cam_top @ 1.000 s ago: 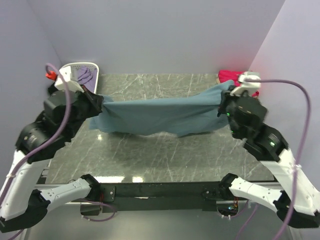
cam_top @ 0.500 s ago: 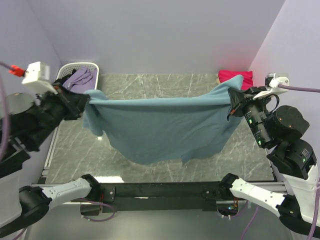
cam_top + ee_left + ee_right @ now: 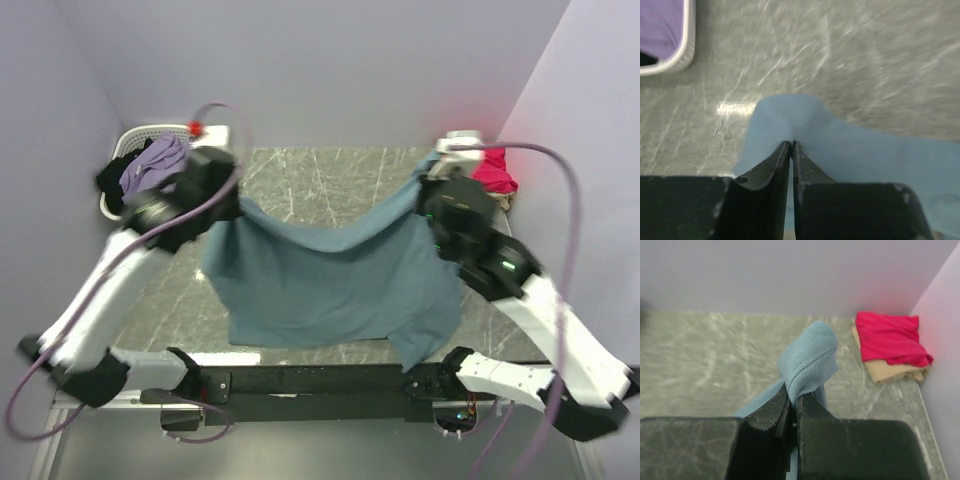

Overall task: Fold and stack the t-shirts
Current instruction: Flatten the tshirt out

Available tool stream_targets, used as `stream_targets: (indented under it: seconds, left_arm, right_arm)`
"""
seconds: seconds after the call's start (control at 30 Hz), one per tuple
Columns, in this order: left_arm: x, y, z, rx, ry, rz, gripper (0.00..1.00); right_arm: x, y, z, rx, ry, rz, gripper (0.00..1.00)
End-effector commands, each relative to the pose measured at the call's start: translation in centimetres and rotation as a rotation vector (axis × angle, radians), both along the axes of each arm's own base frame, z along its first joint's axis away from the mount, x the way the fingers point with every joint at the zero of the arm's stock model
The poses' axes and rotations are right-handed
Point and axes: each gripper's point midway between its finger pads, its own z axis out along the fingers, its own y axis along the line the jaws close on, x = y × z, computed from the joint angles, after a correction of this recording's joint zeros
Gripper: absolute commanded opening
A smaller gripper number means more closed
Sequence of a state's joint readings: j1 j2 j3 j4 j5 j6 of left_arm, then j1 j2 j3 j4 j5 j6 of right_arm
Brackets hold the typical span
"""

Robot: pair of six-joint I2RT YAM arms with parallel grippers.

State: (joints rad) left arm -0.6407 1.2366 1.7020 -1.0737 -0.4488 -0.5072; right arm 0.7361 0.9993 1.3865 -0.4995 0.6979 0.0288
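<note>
Three t-shirts are in view, each plain. One teal-blue t-shirt [image 3: 330, 275] hangs spread between the two arms above the grey marbled table [image 3: 320, 170], its top edge sagging in the middle and its lower hem near the table's near edge. The left gripper [image 3: 791, 144] has its jaws drawn almost together, only a thin slit between them, pinching one top corner of the cloth at the fingertips. The right gripper [image 3: 793, 396] is clamped tight on the other top corner, a rounded fold of teal knit bulging above its fingers. One crimson-pink t-shirt [image 3: 890, 337] lies folded on top of one beige t-shirt [image 3: 895, 371] in the table's far right corner, against the wall. One white slatted basket [image 3: 150, 133] stands at the far left and holds one purple cloth [image 3: 155, 162] and one black cloth [image 3: 110, 182].
</note>
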Motion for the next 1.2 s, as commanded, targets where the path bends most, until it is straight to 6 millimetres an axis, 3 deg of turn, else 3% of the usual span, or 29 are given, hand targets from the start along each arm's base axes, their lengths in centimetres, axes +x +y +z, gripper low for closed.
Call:
stream_targets:
  seconds: [0.0,0.13,0.2,0.23,0.3,0.33,0.37,0.4,0.43,0.47,0.5,0.57,0.6,0.63,0.7,0.73,0.77,0.8,0.83,0.87,0.9,0.93,0.97,1.0,1.03,1.07,1.1,1.13,1.17]
  left_arm:
    - [6.6,0.8,-6.2,0.039,0.052,0.084,0.10]
    - [12.3,1.4,-12.5,0.067,0.143,0.119,0.03]
    - [14.6,1.7,-13.0,0.101,0.148,0.129,0.01]
    - [16.0,1.8,-14.8,0.147,0.175,0.145,0.01]
    - [18.5,1.7,-14.4,0.160,0.146,0.135,0.04]
    - [19.6,1.8,-16.5,0.184,0.197,0.139,0.06]
    - [21.4,1.8,-15.1,0.162,0.158,0.144,0.07]
    - [22.5,1.5,-15.4,0.170,0.157,0.110,0.08]
    - [24.2,1.0,-17.1,0.171,0.158,0.091,0.09]
    - [25.7,1.2,-16.1,0.168,0.123,0.101,0.06]
    - [26.6,1.7,-16.4,0.182,0.115,0.127,0.05]
    - [29.5,2.9,-16.8,0.161,0.053,0.159,0.05]
    - [30.2,2.5,-17.1,0.119,0.050,0.112,0.05]
    - [31.1,3.1,-18.9,0.107,0.073,0.130,0.06]
    - [32.7,4.6,-18.8,0.062,0.074,0.159,0.13]
    - [33.2,5.0,-21.3,0.064,0.115,0.157,0.21]
    - [34.0,5.7,-21.0,0.054,0.105,0.162,0.45]
    - [34.2,6.0,-21.7,0.063,0.115,0.159,0.71]
    - [34.3,6.4,-22.6,0.076,0.132,0.169,0.89]
    - [34.1,6.7,-22.7,0.081,0.138,0.175,0.99]
    - [34.4,6.8,-22.3,0.076,0.106,0.183,0.99]
    - [34.0,6.5,-19.4,0.051,0.045,0.171,0.99]
    - [32.6,6.6,-21.2,0.051,0.078,0.165,0.99]
    - [32.5,6.5,-19.8,0.025,0.025,0.176,0.99]
    - [31.5,6.2,-16.5,-0.015,-0.034,0.163,0.99]
    - [30.0,5.9,-17.7,-0.029,0.003,0.150,1.00]
    - [29.0,5.5,-17.2,-0.068,0.007,0.148,1.00]
    - [27.6,5.2,-14.0,-0.107,-0.048,0.136,0.99]
    - [25.5,3.9,-15.9,-0.137,0.007,0.094,0.99]
  right_arm:
    - [4.4,0.1,-4.5,-0.051,0.030,-0.119,0.00]
    - [9.0,-0.3,-9.0,-0.056,0.114,-0.198,0.00]
    - [11.2,-2.0,-10.6,-0.067,0.136,-0.279,0.00]
    - [12.0,-2.3,-10.4,-0.040,0.137,-0.291,0.00]
    - [14.1,-3.6,-12.1,-0.032,0.169,-0.336,0.00]
    - [15.2,-3.5,-11.9,-0.011,0.166,-0.324,0.00]
    - [16.1,-3.8,-12.5,-0.004,0.178,-0.333,0.00]
    - [17.7,-4.2,-14.6,-0.024,0.217,-0.353,0.00]
    - [18.8,-4.4,-14.1,-0.018,0.213,-0.366,0.00]
    - [19.7,-4.6,-14.6,-0.021,0.228,-0.378,0.00]
    - [21.2,-4.5,-16.8,-0.040,0.268,-0.378,0.00]
    - [23.7,-5.0,-16.9,-0.022,0.231,-0.404,0.00]
    - [25.3,-4.4,-19.5,-0.039,0.269,-0.372,0.00]
    - [26.4,-4.4,-18.5,-0.025,0.277,-0.378,0.00]
    - [28.3,-4.4,-21.1,-0.049,0.331,-0.391,0.00]
    - [29.4,-4.1,-20.5,-0.043,0.315,-0.383,0.00]
    - [30.0,-4.3,-20.9,-0.043,0.327,-0.384,0.00]
    - [30.7,-4.5,-23.1,-0.062,0.364,-0.396,0.28]
    - [31.2,-4.7,-22.5,-0.060,0.362,-0.400,0.66]
    - [31.2,-5.1,-22.7,-0.060,0.373,-0.410,0.85]
    - [31.0,-5.4,-21.6,-0.045,0.355,-0.412,0.99]
    - [30.6,-5.3,-22.4,-0.032,0.356,-0.388,1.00]
    - [30.0,-5.4,-21.8,-0.017,0.339,-0.381,1.00]
    - [28.9,-5.9,-18.6,0.017,0.276,-0.382,1.00]
    - [27.9,-6.1,-19.6,0.015,0.285,-0.377,1.00]
    - [27.1,-6.4,-19.0,0.026,0.280,-0.378,1.00]
    - [25.9,-6.7,-16.7,0.045,0.248,-0.381,1.00]
    - [24.6,-7.0,-17.4,0.027,0.283,-0.381,1.00]
    - [23.9,-7.0,-17.4,0.025,0.306,-0.370,1.00]
